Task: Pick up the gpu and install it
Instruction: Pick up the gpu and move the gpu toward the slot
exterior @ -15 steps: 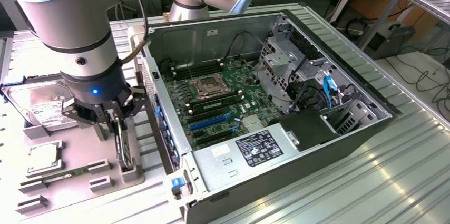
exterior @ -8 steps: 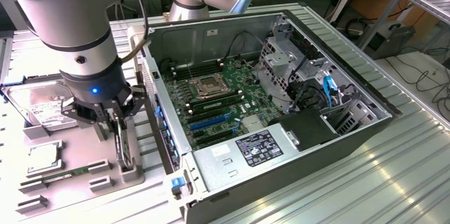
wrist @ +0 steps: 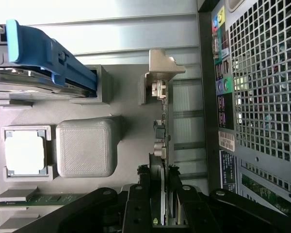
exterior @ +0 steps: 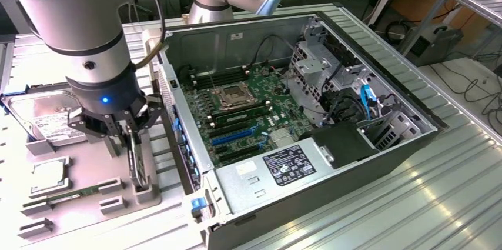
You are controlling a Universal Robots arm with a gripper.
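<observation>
gpu [wrist: 163,131] partly behind gripper [wrist: 159,172], hard drive [wrist: 24,85] cropped

PC case [exterior: 353,197] open | hard drive [exterior: 43,117], CPU [exterior: 49,175], memory stick [exterior: 74,195] on grey tray [exterior: 90,156]

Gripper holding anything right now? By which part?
The gpu, pinched by the gripper across its thin upper edge; it stands on edge in the grey holder.

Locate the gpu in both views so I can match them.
Exterior view: gpu stands on edge in the gray tray, at the exterior view's left, beside the computer case.
Wrist view: gpu seen edge-on, between the tray's square block and the case.
Shared landmark: the silvery processor in its tray pocket.
</observation>
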